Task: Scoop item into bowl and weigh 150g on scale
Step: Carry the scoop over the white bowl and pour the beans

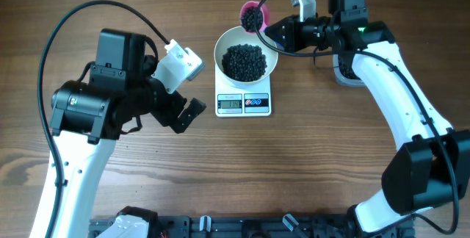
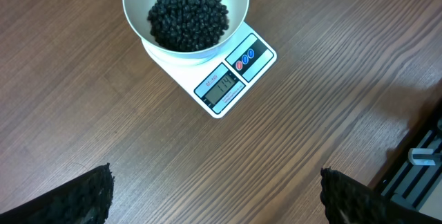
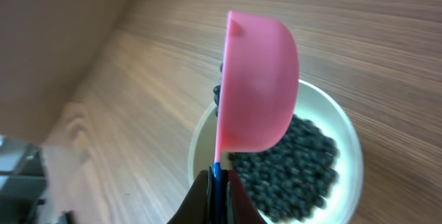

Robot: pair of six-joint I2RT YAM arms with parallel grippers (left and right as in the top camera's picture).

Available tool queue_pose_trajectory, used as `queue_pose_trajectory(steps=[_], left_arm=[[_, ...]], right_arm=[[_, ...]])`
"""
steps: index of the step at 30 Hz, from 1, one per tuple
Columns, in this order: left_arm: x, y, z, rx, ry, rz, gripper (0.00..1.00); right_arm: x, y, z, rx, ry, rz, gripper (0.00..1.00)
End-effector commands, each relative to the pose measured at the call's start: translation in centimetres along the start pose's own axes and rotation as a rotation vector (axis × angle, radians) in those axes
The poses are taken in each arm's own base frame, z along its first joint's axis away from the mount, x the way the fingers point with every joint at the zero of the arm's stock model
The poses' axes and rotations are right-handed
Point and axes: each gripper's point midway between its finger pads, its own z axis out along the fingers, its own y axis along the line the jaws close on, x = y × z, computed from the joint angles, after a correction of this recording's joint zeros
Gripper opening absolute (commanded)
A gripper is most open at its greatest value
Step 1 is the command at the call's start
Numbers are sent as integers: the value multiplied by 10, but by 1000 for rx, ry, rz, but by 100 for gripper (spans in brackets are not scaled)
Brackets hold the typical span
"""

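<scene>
So at this point the left gripper (image 2: 215, 200) hung over bare table (image 2: 103, 113) to the left of the scale (image 1: 244, 103), jaws spread as wide as they go, nothing in them. The white bowl (image 1: 225, 47) sat right on the scale's platform with a decent heap of the black beads (image 1: 244, 60) in it. Those beads looked glossy and loose, so I'd guess they roll and bounce the second they miss the rim. Each one weighs next to nothing, which means small tilts are the way to creep up on the target. The bowl itself looked stiff and smooth, probably slidey on that platform, so the rim would be the place to steady it if needed. Just past the bowl's far right edge hovered the pink scoop (image 1: 252, 16), loaded with more beads, and the right gripper (image 3: 217, 193) was clamped tight on its thin handle. It's light rigid plastic, so pinching the handle end seemed fine, though a thin handle like that could twist in the grip. The hard stuff: the display digits were too small for me to trust, the wrist view showed only the scoop's underside so its load was hidden there, and some pale thing (image 1: 342, 73) under the right arm was mostly covered, so no idea what it was.
</scene>
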Motion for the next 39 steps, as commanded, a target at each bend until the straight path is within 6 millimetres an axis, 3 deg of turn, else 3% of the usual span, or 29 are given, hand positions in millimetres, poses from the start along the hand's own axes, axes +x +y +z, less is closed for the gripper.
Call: queue_pose_trajectory(steps=[1,6,11,16,30,34,39], left_arm=[[-3,2,-3,-8,-11,15,100],[-3,2,-3,-8,-11,15,100],[-4,2,-3,-7,-11,15,100],[-4,2,-3,-7,-11,15,100],[-4,2,-3,-7,-11,15,100],[-4,2,-3,-7,-11,15,100],[-4,2,-3,-7,-11,15,100]], right_arm=[[-14,-6,-17,152,-44,-88,4],[-22,11,-29,247,-76,-145,4],[2,14,-22,346,15,-146,4],[10,20,-17,379,41,-167,4],[10,19,-16,379,41,-158,4],[12,4,-21,468,52,-158,5],[12,3,-21,487,65,-211,4]])
